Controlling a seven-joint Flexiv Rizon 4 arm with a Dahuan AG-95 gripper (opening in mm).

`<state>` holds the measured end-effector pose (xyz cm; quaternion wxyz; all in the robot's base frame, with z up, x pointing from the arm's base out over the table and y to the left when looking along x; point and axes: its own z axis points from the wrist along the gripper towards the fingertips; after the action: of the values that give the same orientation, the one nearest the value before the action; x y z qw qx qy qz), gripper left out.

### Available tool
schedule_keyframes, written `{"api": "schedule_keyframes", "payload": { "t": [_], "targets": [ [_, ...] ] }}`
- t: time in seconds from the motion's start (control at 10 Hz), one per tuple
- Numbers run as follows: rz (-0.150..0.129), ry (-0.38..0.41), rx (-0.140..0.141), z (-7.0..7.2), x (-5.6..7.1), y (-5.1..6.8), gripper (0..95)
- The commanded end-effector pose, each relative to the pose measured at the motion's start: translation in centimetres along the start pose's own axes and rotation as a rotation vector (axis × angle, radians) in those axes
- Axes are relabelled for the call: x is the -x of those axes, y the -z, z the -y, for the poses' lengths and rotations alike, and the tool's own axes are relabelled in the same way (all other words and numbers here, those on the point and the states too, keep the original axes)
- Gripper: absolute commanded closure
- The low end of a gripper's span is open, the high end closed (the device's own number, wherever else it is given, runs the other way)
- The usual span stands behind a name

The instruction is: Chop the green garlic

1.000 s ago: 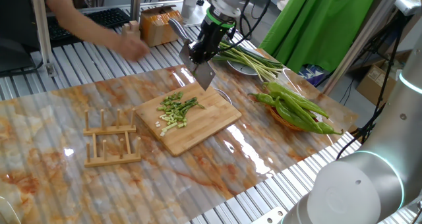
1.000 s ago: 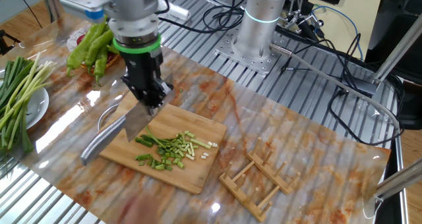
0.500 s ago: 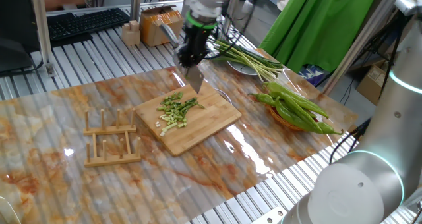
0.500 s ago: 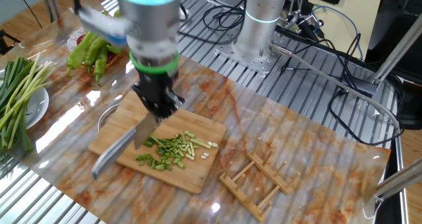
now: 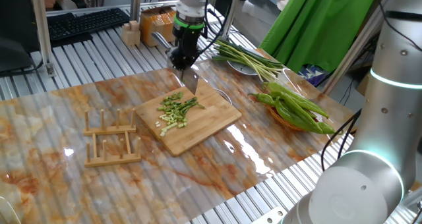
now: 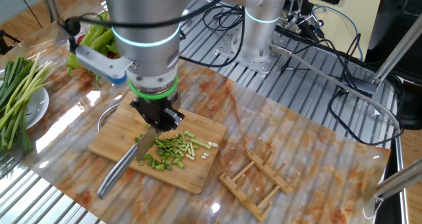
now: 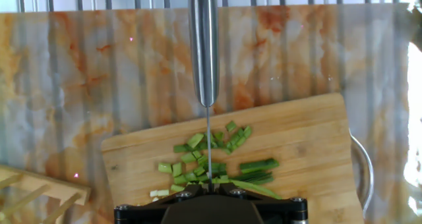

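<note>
Since a second ago the hand has swung across and sunk over the cutting board, bringing the knife it grips tightly down, still above the green garlic. Seen from the hand, the blade runs edge-on over the middle of the pile, which lies on the board, mostly in short bits with a few longer stalks at one side. Another cut looks about to start; those longer stalks remain to chop.

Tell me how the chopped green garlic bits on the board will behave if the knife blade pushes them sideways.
The green garlic bits are short and loose, so they would probably scatter, not slide together. Being small and round, some may roll toward the edge of the cutting board. The longer uncut pieces would likely pivot.
</note>
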<state>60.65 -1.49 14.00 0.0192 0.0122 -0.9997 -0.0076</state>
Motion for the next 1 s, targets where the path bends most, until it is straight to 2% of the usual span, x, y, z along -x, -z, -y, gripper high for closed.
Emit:
{"api": "schedule_keyframes", "payload": {
  "t": [0.1,0.4,0.7,1.0],
  "targets": [
    [0.021,0.01,0.0,0.4,0.2,-1.0,95.0],
    [0.021,0.014,-0.004,0.5,0.3,-1.8,95.0],
    [0.022,0.03,-0.006,0.9,0.4,-3.2,95.0],
    [0.028,0.044,-0.005,1.3,0.0,-4.2,95.0]
  ]
}}
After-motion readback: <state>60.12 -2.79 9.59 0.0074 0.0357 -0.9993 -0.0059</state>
